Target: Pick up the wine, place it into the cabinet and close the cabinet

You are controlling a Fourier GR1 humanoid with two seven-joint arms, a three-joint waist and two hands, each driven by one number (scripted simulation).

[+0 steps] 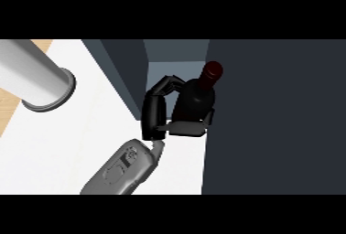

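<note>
The wine bottle is dark with a deep red cap and stands upright at the mouth of the dark grey cabinet. My left hand is shut on it: the fingers curl round its left side and the thumb lies across its near side, low on the body. The grey forearm comes in from the lower edge. Whether the bottle's base rests on a surface is hidden by the hand. The broad dark panel on the right touches the bottle's right side. My right hand does not show.
A thick grey cylinder with a flanged end crosses the upper left corner above the white counter. A strip of wooden floor shows at the far left. The cabinet's paler inside lies behind the bottle.
</note>
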